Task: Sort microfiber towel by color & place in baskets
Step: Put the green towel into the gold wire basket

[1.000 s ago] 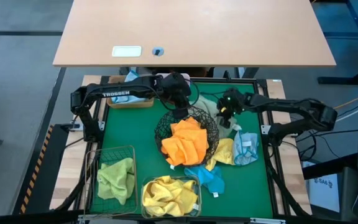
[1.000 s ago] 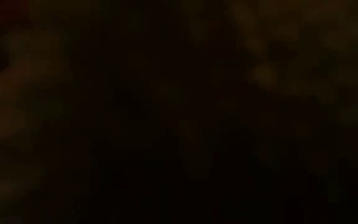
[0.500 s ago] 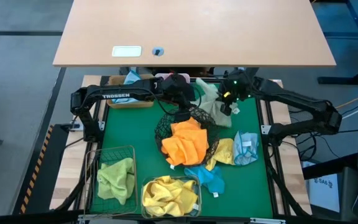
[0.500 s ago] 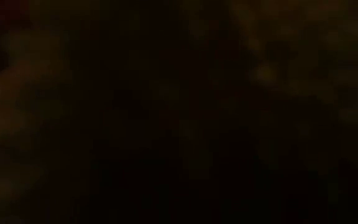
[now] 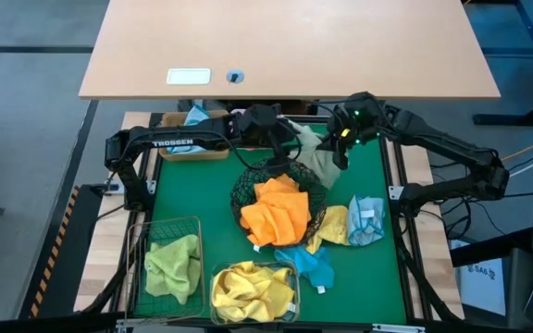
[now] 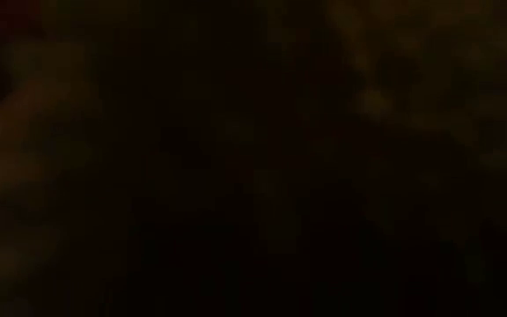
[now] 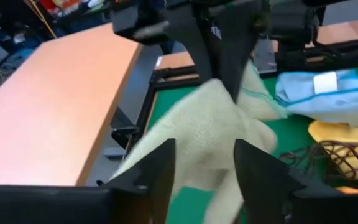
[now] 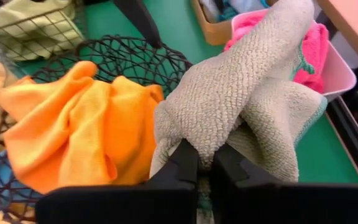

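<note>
Right gripper (image 8: 205,163) at the far side of the green mat (image 5: 192,199); fingers pinched tight on a beige towel (image 8: 241,99), which hangs from them just beside the round black wire bowl (image 8: 129,53); left gripper (image 7: 202,163) close by, jaws parted and holding nothing, the beige towel just ahead of them. Orange towel (image 5: 276,211) heaped in the wire bowl; pink towel (image 8: 312,53) in the white plastic tub (image 8: 337,68); green towel (image 5: 174,264) in the green wire-mesh basket (image 5: 142,231); yellow towel (image 5: 248,287) in the clear plastic box (image 5: 290,273); tan tray (image 5: 192,154) at far left, under the left arm. Loose on the mat: blue towel (image 5: 308,264), pale blue towel (image 5: 366,219), second yellow towel (image 5: 333,225). Low view dark; nothing legible.
</note>
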